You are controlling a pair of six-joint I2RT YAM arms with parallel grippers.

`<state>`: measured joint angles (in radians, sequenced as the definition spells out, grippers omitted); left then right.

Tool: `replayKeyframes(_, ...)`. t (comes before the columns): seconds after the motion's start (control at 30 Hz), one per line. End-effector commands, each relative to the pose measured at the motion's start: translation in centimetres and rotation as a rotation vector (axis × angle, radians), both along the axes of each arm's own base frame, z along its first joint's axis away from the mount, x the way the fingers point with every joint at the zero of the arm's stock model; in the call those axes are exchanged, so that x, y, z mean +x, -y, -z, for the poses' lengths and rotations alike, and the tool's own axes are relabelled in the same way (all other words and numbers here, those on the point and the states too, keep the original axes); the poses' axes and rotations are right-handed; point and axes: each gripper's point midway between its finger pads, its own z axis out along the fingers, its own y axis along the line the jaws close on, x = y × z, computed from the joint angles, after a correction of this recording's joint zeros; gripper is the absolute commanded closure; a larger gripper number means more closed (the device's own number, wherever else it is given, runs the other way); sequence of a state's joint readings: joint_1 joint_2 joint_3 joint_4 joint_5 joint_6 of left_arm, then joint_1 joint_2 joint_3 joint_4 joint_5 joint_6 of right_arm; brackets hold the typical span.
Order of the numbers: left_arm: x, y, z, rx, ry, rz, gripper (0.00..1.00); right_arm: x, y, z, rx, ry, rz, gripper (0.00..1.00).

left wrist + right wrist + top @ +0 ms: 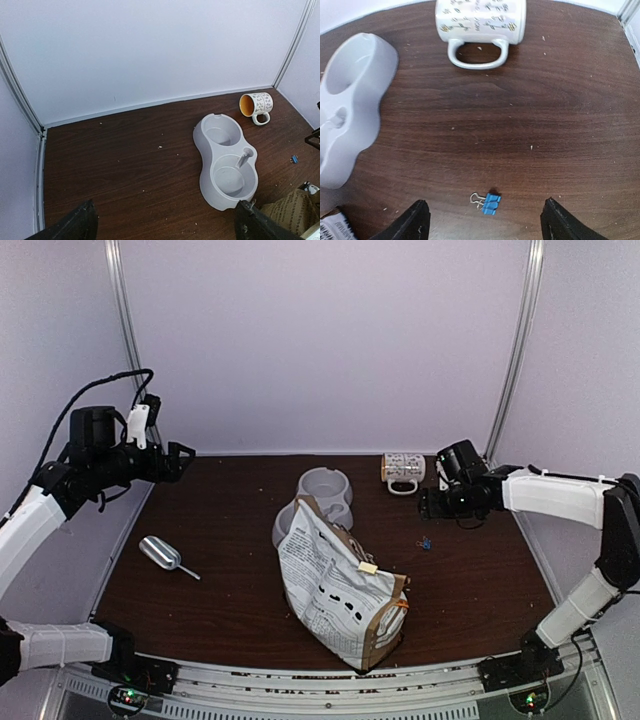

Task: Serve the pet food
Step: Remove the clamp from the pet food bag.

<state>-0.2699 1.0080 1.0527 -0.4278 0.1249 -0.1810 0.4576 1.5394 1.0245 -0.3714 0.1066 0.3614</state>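
Both hands spread, empty: left hand high at far left, right hand over a blue binder clip. Pet food unseen, its place impossible to tell; printed paper bag stands mid-bench, nearer.

Table stock: one grey double bowl with two wells, one printed mug, one printed paper bag, one metal scoop, one blue binder clip, two grippers, namely the left gripper and the right gripper, and pale specks too small and scattered to count.
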Motion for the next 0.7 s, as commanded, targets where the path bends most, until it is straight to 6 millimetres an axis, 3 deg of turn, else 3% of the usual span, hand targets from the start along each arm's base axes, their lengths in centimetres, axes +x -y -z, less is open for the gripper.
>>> replayKeyframes(0.0, -0.1, -0.7, -1.7, 0.005, 0.078, -0.027, 0.02, -2.6, -2.0, -7.4, 0.108, 0.103, -0.156, 0.22)
replayKeyframes(0.13, -0.1, -0.8, -1.7, 0.008, 0.08, -0.031, 0.02, -7.5, -4.3, -13.3, 0.204, 0.179, -0.324, 0.2)
replayKeyframes(0.3, -0.1, -0.7, -1.7, 0.007, 0.079, -0.028, 0.02, -15.7, -9.4, -20.1, 0.286, 0.299, -0.632, 0.13)
replayKeyframes(0.37, -0.1, -0.6, -1.7, 0.005, 0.078, -0.024, 0.02, -18.1, -11.0, -21.1, 0.267, 0.304, -0.721, 0.12)
replayKeyframes(0.5, -0.1, -0.5, -1.6, 0.005, 0.075, -0.02, 0.02, -21.5, -13.8, -21.1, 0.167, 0.254, -0.865, 0.14)
replayKeyframes(0.67, -0.2, -0.5, -1.8, 0.002, 0.078, -0.015, 0.02, -24.6, -17.1, -21.0, 0.071, 0.2, -1.006, 0.14)
